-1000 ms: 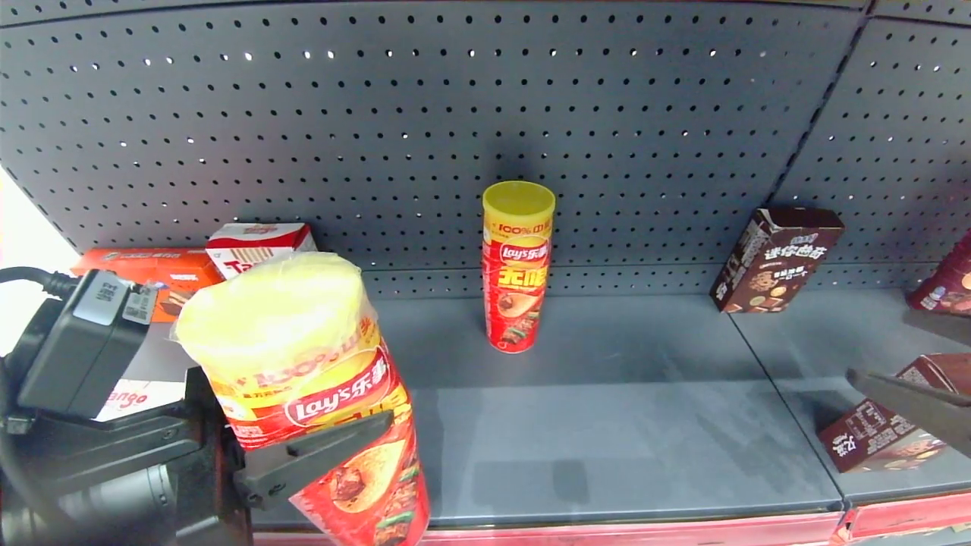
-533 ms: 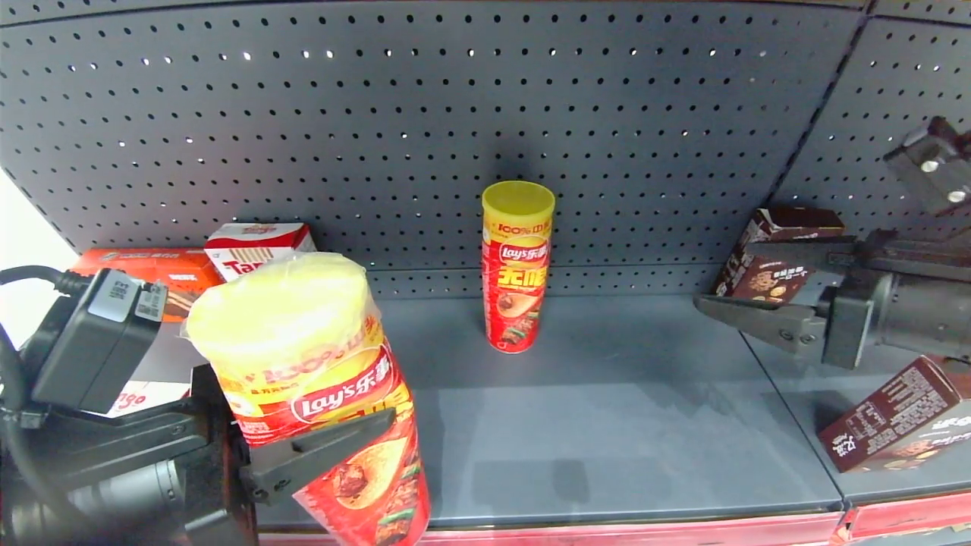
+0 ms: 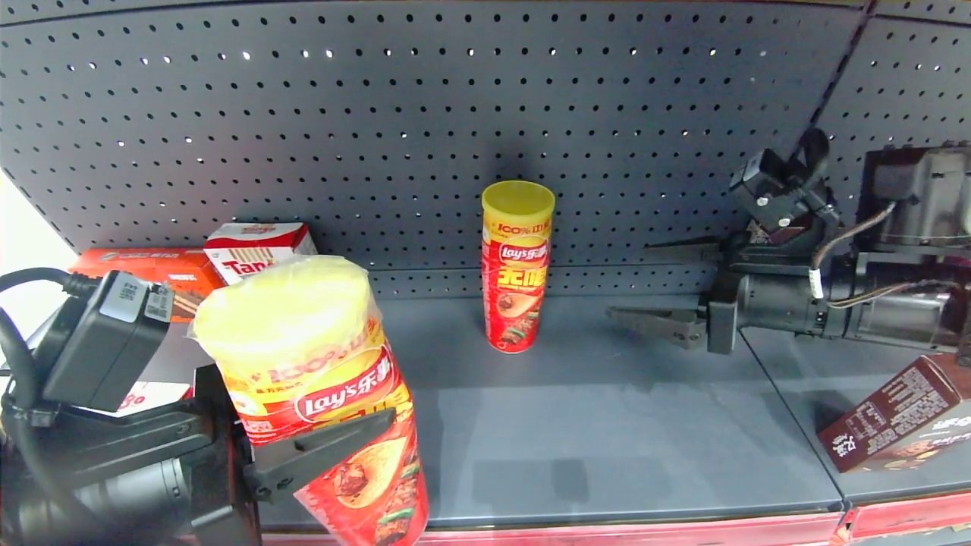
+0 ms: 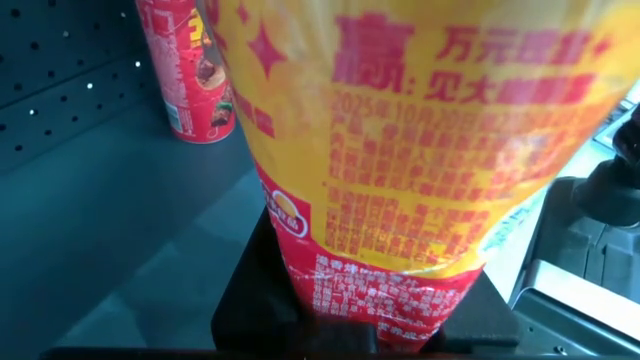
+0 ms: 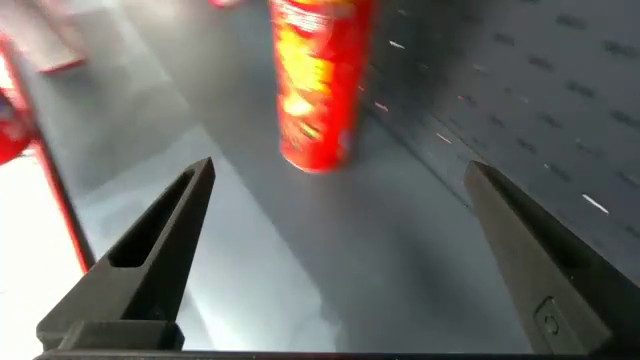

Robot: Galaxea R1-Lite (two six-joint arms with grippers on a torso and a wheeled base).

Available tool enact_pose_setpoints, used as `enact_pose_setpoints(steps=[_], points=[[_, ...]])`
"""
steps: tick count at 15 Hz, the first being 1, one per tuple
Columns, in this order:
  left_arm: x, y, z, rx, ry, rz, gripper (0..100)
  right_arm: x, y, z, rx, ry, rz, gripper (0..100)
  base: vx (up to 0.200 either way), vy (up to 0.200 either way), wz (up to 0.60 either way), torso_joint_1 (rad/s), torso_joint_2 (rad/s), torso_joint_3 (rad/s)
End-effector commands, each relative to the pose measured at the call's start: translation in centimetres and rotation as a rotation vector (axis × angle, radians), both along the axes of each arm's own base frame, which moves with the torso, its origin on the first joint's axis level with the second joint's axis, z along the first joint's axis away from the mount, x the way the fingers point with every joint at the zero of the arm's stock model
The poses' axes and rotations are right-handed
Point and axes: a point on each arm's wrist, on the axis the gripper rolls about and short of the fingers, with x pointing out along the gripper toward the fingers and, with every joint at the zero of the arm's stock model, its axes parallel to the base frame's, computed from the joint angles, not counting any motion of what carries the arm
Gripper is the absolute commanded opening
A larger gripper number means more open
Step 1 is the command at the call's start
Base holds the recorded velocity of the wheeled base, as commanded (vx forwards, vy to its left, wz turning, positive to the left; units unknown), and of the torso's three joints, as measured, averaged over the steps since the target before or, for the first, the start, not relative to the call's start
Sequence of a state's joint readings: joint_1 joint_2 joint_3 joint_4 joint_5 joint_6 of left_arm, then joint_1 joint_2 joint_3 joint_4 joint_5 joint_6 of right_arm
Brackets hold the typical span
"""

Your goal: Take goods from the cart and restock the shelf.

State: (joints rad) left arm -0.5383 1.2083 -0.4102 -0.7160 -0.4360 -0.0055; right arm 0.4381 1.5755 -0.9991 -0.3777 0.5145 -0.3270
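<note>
Grey pegboard backs the shelf, where one chip can stands upright near the rear wall. The left gripper is clamped around a second, plastic-wrapped chip can, held tilted at the shelf's front edge, well apart from the standing one. The right gripper hangs beside the standing can, jaws spread wide with nothing between them. Released this close to the lip and off vertical, the wrapped can could topple off. Its slick film might let it slip, and the open right fingers could knock the standing can over.
</note>
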Motion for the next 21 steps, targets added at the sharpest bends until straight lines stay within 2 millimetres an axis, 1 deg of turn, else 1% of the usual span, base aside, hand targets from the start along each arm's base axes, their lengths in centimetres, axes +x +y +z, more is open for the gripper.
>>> enact_pose_setpoints(steps=[1,2,3,4,5,7,11,13,15,18,21], points=[[0.2,-0.1,-0.1,0.003,0.009,0.000,0,2.9,1.2,-2.1,0.004,0.025,0.069,100,0.000,0.000,0.00,0.000,0.00,0.000],[0.2,-0.1,-0.1,0.001,0.013,0.001,0,3.5,1.3,-2.2,0.016,0.015,0.099,100,0.000,0.000,0.00,0.000,0.00,0.000],[0.3,-0.2,-0.1,0.001,0.014,-0.001,0,4.8,1.6,-2.3,0.052,-0.021,0.199,100,0.000,0.000,0.00,0.000,0.00,0.000],[0.4,-0.3,-0.1,0.002,0.015,0.001,0,5.3,1.8,-2.4,0.061,-0.035,0.222,100,0.000,0.000,0.00,0.000,0.00,0.000],[0.5,-0.3,-0.1,0.002,0.015,-0.001,0,6.4,2.2,-2.8,0.072,-0.060,0.249,100,0.000,0.000,0.00,0.000,0.00,0.000],[0.7,-0.4,-0.1,0.003,0.017,-0.001,0,8.0,2.9,-3.1,0.077,-0.084,0.254,100,0.000,0.000,0.00,0.000,0.00,0.000],[0.9,-0.5,-0.2,-0.001,0.013,-0.001,0,10.0,4.2,-3.0,0.086,-0.112,0.265,100,0.000,0.000,0.00,0.000,0.00,0.000],[0.8,-0.5,-0.2,-0.005,0.017,0.000,0,10.2,4.7,-3.2,0.087,-0.109,0.274,100,0.000,0.000,0.00,0.000,0.00,0.000],[0.8,-0.5,-0.2,-0.008,0.020,0.000,0,10.0,5.4,-3.5,0.086,-0.098,0.293,100,0.000,0.000,0.00,0.000,0.00,0.000],[0.7,-0.5,-0.3,-0.008,0.020,0.000,0,9.5,6.0,-4.1,0.080,-0.079,0.303,100,0.000,0.000,0.00,0.000,0.00,0.000],[0.7,-0.4,-0.3,-0.006,0.023,0.000,0,8.5,6.1,-5.2,0.066,-0.040,0.311,100,0.000,0.000,0.00,0.000,0.00,0.000]])
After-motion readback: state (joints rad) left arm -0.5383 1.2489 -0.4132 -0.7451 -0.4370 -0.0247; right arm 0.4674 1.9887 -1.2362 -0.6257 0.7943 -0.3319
